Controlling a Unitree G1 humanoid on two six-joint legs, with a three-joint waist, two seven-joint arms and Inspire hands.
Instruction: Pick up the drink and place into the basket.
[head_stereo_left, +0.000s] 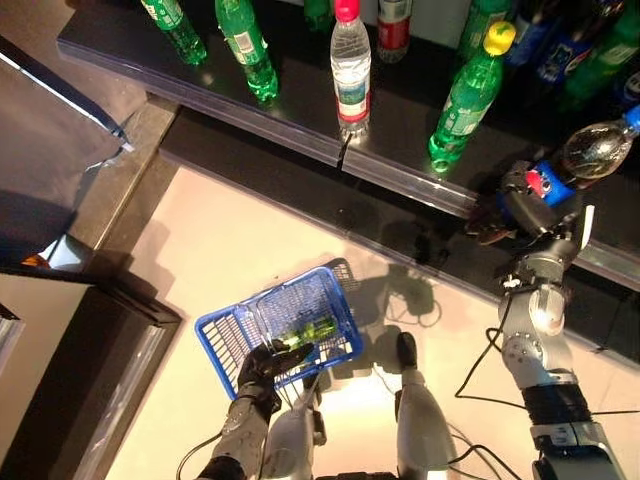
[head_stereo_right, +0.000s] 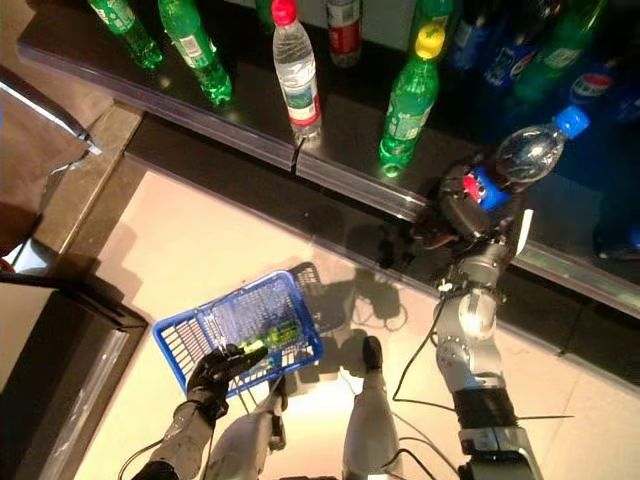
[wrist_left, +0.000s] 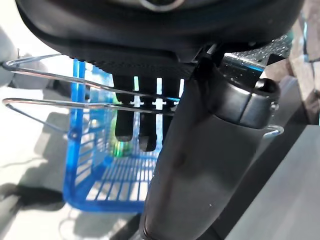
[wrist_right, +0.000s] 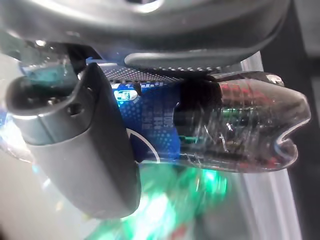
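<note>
Right hand (head_stereo_left: 525, 200) fingers and thumb are curled tight round the dark cola bottle (head_stereo_left: 590, 152), blue cap pointing away, tilted over the black shelf (head_stereo_left: 300, 120) edge. Left hand (head_stereo_left: 265, 365) fingers are hooked round the wire handle of the blue basket (head_stereo_left: 225, 335), hanging well below the shelf with a green bottle (head_stereo_left: 310, 330) lying inside.
</note>
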